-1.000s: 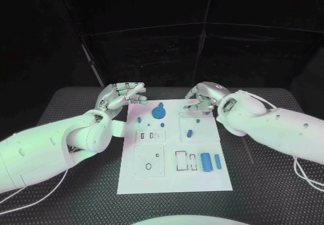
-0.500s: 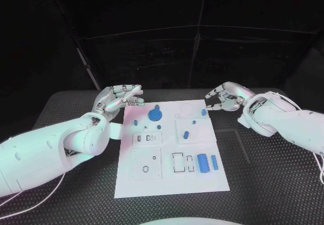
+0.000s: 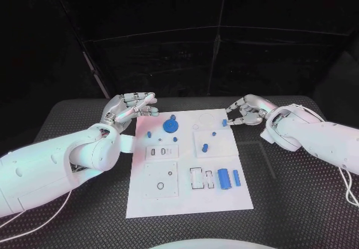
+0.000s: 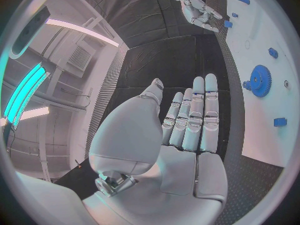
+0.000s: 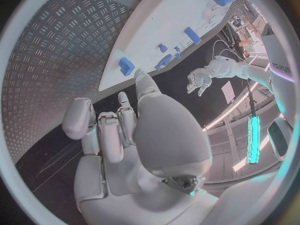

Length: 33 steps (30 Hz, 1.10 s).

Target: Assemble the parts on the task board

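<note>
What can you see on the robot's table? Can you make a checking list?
Surface: black table with a bumpy tread pattern.
Job's things: white task board lying flat in the middle; a blue gear near its far end, two blue bars near the close end, small blue pieces between; one small blue piece by the far right edge.
Clutter: nothing seen.
Hands: left hand at the board's far left corner, fingers straight, holding nothing; right hand at the far right corner, fingers curled, holding nothing.
Cables: thin white cables hang under both arms.
Surroundings: dark curtain behind.
</note>
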{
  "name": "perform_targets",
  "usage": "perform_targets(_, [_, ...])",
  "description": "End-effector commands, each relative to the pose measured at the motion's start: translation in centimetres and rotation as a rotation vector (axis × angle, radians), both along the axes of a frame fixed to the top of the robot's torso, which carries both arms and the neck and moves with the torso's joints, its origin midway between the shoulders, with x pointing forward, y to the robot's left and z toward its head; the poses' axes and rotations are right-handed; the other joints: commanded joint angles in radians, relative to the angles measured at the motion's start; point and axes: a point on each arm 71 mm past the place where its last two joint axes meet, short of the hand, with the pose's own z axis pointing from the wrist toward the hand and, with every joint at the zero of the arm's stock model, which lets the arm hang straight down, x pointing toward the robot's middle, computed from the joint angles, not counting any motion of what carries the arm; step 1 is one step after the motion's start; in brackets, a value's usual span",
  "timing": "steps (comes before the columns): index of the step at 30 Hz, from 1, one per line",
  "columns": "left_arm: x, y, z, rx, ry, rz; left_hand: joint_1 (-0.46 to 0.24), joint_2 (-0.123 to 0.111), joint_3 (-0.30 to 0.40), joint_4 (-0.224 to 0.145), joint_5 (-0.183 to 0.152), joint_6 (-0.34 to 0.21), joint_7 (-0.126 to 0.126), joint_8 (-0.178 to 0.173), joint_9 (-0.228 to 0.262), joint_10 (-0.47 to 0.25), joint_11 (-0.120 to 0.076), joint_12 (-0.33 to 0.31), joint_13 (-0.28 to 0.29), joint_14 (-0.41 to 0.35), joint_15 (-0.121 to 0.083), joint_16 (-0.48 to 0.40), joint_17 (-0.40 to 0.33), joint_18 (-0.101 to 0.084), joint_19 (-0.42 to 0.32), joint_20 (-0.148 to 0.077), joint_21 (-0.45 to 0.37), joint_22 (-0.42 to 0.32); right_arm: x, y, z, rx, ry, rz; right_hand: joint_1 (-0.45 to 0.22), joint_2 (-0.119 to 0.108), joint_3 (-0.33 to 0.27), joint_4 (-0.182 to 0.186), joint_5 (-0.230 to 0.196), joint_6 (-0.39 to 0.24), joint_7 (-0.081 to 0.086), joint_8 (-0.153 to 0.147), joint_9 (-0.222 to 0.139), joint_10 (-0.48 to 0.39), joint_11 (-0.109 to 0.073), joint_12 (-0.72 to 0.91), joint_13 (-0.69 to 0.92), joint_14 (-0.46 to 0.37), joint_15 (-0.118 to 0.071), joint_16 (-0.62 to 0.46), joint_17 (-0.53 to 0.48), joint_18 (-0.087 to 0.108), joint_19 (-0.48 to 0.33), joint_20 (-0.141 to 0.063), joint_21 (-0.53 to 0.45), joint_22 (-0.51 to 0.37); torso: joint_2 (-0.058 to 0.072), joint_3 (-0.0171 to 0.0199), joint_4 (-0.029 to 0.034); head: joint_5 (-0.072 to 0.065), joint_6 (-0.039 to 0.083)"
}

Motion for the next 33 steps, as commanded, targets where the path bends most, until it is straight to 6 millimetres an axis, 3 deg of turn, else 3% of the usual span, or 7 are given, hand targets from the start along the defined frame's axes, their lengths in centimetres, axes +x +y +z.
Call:
perform_targets(1, [0.0, -0.1, 0.2, -0.005, -0.012, -0.012, 0.006, 0.0, 0.001, -0.006, 0.001, 0.005, 0.0, -0.006, -0.001, 0.005, 0.001, -0.005, -0.001, -0.004, 0.005, -0.007, 0.001, 0.003, 0.004, 0.0, -0.003, -0.002, 0.0, 0.3, -0.3, -0.01, 0.023, 0.028, 0.007, 0.003, 0.0, -0.006, 0.003, 0.016, 0.0, 0.007, 0.002, -0.008, 0.002, -0.004, 0.054, 0.089, 0.002, -0.002, 0.194, 0.005, -0.006, 0.003, -0.004, 0.0, 0.0, -0.0012, -0.0009, 0.0, -0.002])
perform_targets(9, [0.1, -0.1, 0.1, -0.005, -0.012, -0.011, 0.006, 0.0, 0.001, -0.006, 0.001, 0.005, 0.0, -0.006, -0.001, 0.005, 0.001, -0.005, -0.001, -0.004, 0.005, -0.007, 0.001, 0.003, 0.004, 0.0, -0.003, -0.002, 0.0, 0.8, -1.0, -0.024, 0.038, 0.04, 0.007, 0.012, -0.001, -0.011, -0.001, 0.041, 0.0, 0.018, 0.005, -0.007, 0.002, -0.002, 0.056, 0.09, 0.003, 0.0, 0.199, 0.004, -0.003, 0.004, -0.003, 0.003, -0.001, -0.0006, 0.0001, -0.001, -0.004])
perform_targets(33, [0.1, -0.2, 0.1, -0.004, -0.012, -0.011, 0.007, 0.001, 0.0, -0.007, 0.001, 0.006, 0.0, -0.007, -0.001, 0.006, 0.001, -0.006, -0.001, -0.005, 0.005, -0.009, 0.002, 0.003, 0.003, 0.0, -0.004, -0.003, 0.4, 1.0, -1.6, -0.044, 0.051, 0.032, 0.017, 0.067, 0.031, -0.024, -0.048, 0.113, -0.015, 0.037, 0.005, 0.009, -0.011, 0.018, 0.074, 0.094, -0.008, 0.007, 0.218, -0.001, 0.016, -0.004, 0.012, 0.034, -0.001, -0.0006, -0.0007, -0.001, -0.011])
